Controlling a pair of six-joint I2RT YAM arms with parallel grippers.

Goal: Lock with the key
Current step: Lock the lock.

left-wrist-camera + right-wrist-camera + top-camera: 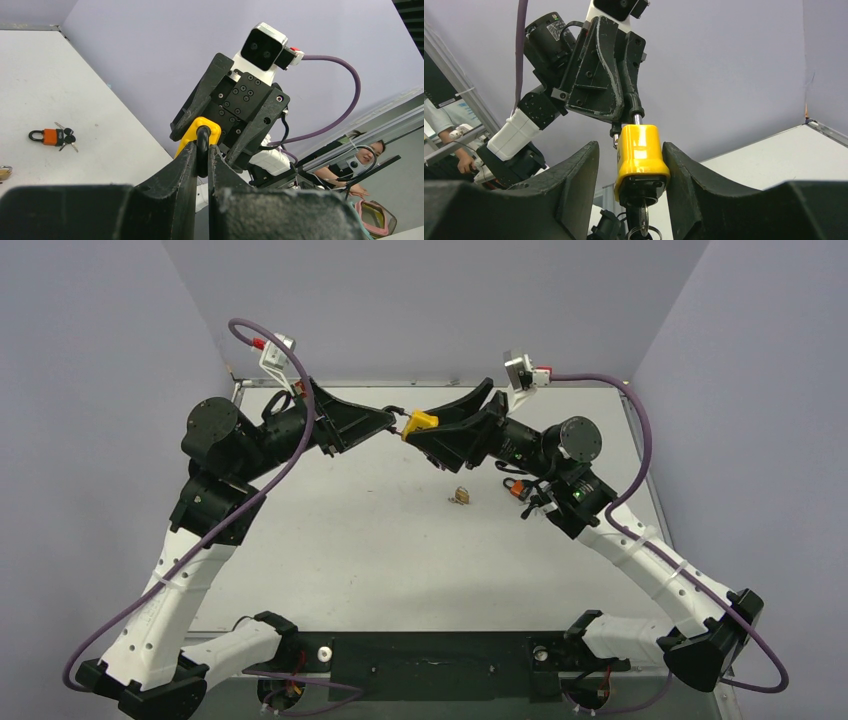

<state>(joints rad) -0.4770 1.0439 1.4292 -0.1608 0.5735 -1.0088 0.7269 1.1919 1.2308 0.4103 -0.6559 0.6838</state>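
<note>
The left gripper (201, 150) is pinched shut on the steel shackle (202, 142) of the yellow padlock (420, 423). It meets the right gripper (428, 430) tip to tip, well above the table (350, 540). The right gripper's jaws stand at middling width, with the padlock's body clamped between them. A key (643, 220) sits in the lock's underside, back toward the right gripper's palm, and a ring hangs from it.

Below the right gripper and toward its wrist, an orange padlock (513, 487) with a bunch of keys lies flat on the table. Closer to the point under the two grippers lies a small brass-coloured thing (461, 496), probably another padlock, though it is too small to be sure. Both are well apart from the fingers, and nothing lies between the grippers and the table.

The table is matt pale grey with a metal edge, and it is enclosed by plain lilac-grey walls (400, 300). Past the enclosure, behind each gripper in the wrist views, a person (367, 150) is partly in sight.
</note>
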